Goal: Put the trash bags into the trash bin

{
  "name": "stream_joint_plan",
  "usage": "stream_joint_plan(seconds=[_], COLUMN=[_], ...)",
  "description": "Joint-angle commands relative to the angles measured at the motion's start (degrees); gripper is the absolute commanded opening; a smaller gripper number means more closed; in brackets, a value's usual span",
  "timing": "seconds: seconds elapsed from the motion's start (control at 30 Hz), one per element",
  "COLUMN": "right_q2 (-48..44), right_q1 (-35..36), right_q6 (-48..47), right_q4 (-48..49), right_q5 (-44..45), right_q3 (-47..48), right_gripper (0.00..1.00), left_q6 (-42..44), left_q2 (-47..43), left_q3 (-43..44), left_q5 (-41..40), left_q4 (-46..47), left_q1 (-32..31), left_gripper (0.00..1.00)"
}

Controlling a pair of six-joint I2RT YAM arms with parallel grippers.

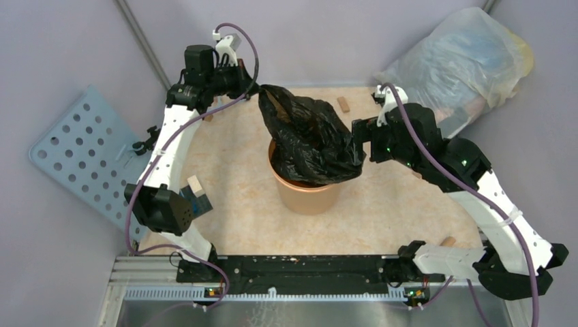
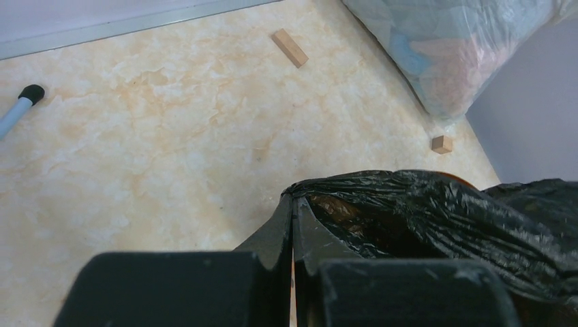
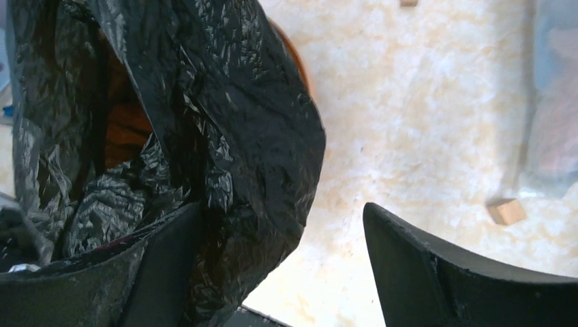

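The black trash bag (image 1: 310, 139) hangs crumpled over the orange trash bin (image 1: 307, 194) at the table's middle, its lower part inside the bin. My left gripper (image 1: 262, 92) is shut on the bag's upper left edge and holds it up above the bin; in the left wrist view the fingertips (image 2: 293, 199) pinch the bag's rim (image 2: 422, 204). My right gripper (image 1: 357, 143) is open at the bag's right side. In the right wrist view (image 3: 281, 208) a fold of the bag (image 3: 225, 136) lies against its left finger (image 3: 163, 259). Orange wall (image 3: 126, 129) shows through the bag's mouth.
A big translucent stuffed bag (image 1: 463, 61) lies at the back right corner. Small wooden blocks lie on the table (image 1: 343, 104), (image 1: 195, 185), (image 1: 448, 241). A blue perforated board (image 1: 82, 150) leans at the left. A black rail (image 1: 293, 269) runs along the near edge.
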Motion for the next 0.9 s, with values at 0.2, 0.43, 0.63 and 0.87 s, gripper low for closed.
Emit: stream_joint_plan(seconds=[0.2, 0.43, 0.63, 0.87], right_q2=[-1.91, -1.63, 1.67, 5.39], right_q1=[-0.53, -0.53, -0.53, -2.86], right_q6=[8.64, 11.75, 12.97, 12.33], right_q4=[8.1, 17.26, 25.3, 30.0], right_q5=[-13.05, -18.83, -19.02, -17.5], right_q3=[-6.87, -10.69, -13.13, -17.07], right_gripper=[0.72, 0.32, 0.2, 0.14], left_q6=[0.73, 1.43, 1.4, 0.86], left_q2=[-3.09, -3.37, -2.85, -2.31], left_q3=[0.43, 0.73, 1.46, 0.41], left_q5=[-0.31, -0.71, -1.33, -1.8], left_q4=[1.86, 1.21, 1.7, 2.69], left_q1=[0.3, 0.32, 0.32, 0.3], left_gripper=[0.0, 0.0, 0.0, 0.0])
